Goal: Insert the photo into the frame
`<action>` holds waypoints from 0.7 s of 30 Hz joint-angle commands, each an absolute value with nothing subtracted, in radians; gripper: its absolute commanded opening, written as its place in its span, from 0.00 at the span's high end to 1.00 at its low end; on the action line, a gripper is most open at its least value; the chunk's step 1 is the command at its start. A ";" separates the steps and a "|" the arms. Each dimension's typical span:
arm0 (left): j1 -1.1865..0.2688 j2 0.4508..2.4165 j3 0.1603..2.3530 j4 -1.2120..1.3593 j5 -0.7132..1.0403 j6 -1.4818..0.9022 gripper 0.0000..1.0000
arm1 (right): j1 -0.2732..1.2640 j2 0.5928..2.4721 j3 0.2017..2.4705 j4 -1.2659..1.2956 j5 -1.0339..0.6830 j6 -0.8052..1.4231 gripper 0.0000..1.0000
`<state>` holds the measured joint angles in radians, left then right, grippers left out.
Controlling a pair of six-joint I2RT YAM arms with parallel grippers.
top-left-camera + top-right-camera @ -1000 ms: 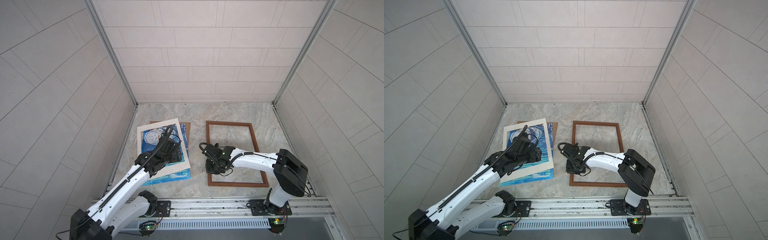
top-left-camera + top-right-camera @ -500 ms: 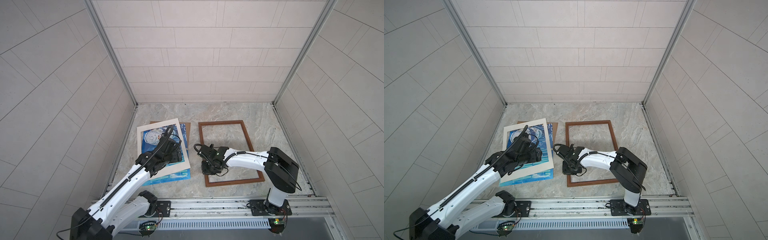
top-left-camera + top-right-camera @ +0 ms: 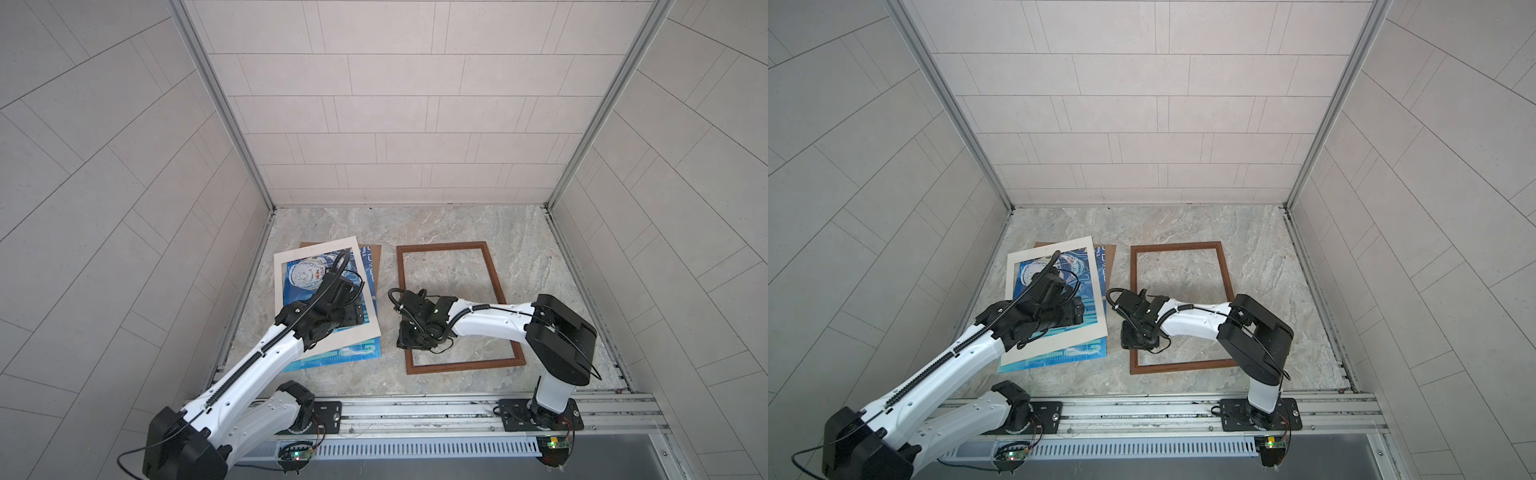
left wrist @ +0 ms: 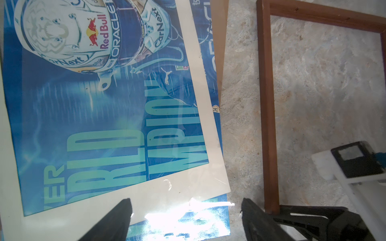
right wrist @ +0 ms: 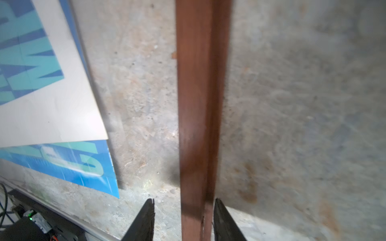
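the photo lies flat and face up below the left gripper, one corner between its wide-open, empty jaws. a white mat sits askew on top, a brown board underneath. the frame lies just beside, one rail between the right gripper's parted jaws, not clamped.

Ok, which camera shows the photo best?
Left wrist: the photo fills about half of it, helmet and lettering legible. Both top views show it small, partly under the mat. Right wrist catches just a corner.
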<state>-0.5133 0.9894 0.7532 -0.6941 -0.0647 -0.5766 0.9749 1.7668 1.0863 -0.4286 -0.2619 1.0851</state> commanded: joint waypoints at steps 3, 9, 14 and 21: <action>-0.518 1.019 0.801 -0.760 -0.042 -0.585 0.13 | 0.980 1.642 1.131 -0.533 -0.173 0.967 0.43; -0.518 1.084 0.806 -0.797 -0.020 -0.607 0.22 | 0.978 1.588 1.169 -0.489 -0.216 0.823 0.42; -0.517 1.145 0.798 -0.803 -0.013 -0.624 0.34 | 0.975 1.669 1.165 -0.330 -0.351 0.833 0.42; -0.493 1.208 0.787 -0.781 -0.034 -0.641 0.79 | 0.958 1.779 1.121 -0.133 -0.413 0.882 0.35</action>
<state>-0.5053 1.1881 0.7872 -0.7795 -0.0299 -0.6327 0.9665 1.7618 1.1328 -0.2241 -0.3859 0.8680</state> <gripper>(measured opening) 0.258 0.641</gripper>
